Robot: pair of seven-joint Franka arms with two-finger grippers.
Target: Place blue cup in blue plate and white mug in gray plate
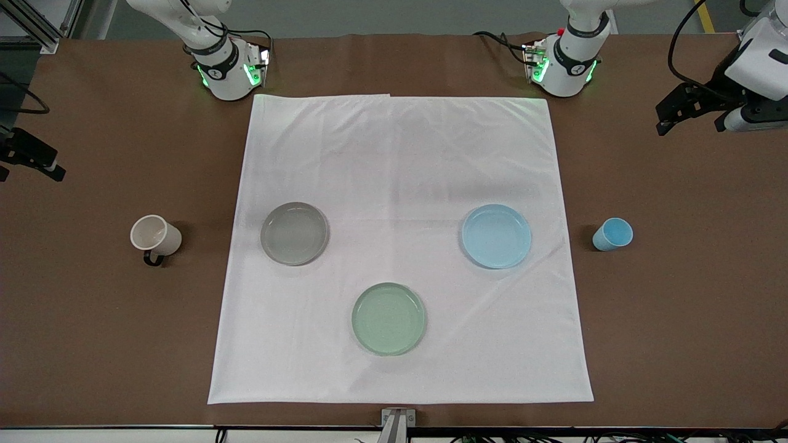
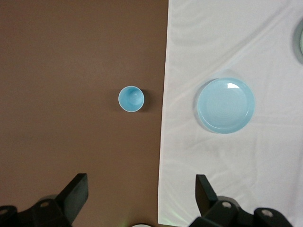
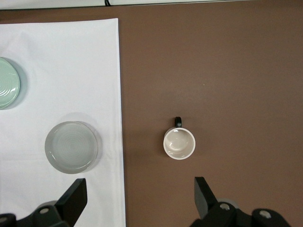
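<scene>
The blue cup [image 1: 612, 234] stands upright on the bare brown table at the left arm's end, beside the blue plate [image 1: 496, 236] on the white cloth. The white mug [image 1: 155, 237] stands on the bare table at the right arm's end, beside the gray plate [image 1: 294, 233]. Both plates hold nothing. My left gripper [image 1: 691, 123] is high over the bare table, open and empty; its wrist view shows the gripper [image 2: 142, 194], the cup [image 2: 131, 99] and the blue plate [image 2: 225, 105]. My right gripper [image 1: 28, 160] is high, open and empty; its wrist view shows the gripper [image 3: 139, 196], the mug [image 3: 179, 143] and the gray plate [image 3: 71, 146].
A pale green plate [image 1: 389, 319] lies on the white cloth [image 1: 400, 154], nearer to the front camera than the other two plates. The two arm bases stand at the cloth's edge farthest from the front camera.
</scene>
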